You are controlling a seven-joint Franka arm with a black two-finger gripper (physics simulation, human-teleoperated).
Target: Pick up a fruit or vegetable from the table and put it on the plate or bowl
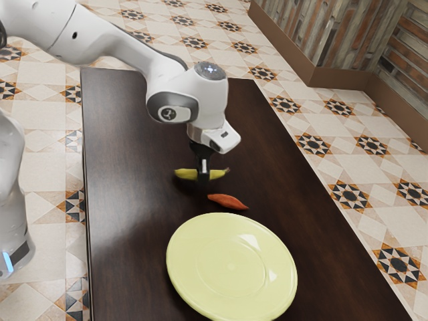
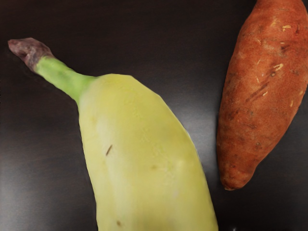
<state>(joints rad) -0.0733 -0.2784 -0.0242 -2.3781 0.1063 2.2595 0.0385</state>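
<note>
While the gripper (image 1: 202, 167) stands low at the banana (image 1: 185, 174), its grip I cannot tell.
The hand points straight down; the sweet potato (image 1: 227, 200) lies just beside, the yellow plate (image 1: 231, 264) beyond it.

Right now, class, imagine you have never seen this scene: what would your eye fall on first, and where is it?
The big pale yellow-green plate at the near end of the dark table catches the eye first. Next comes the white arm, with its gripper low over a yellow banana at the table's middle. An orange sweet potato lies between banana and plate, apart from both.
</note>
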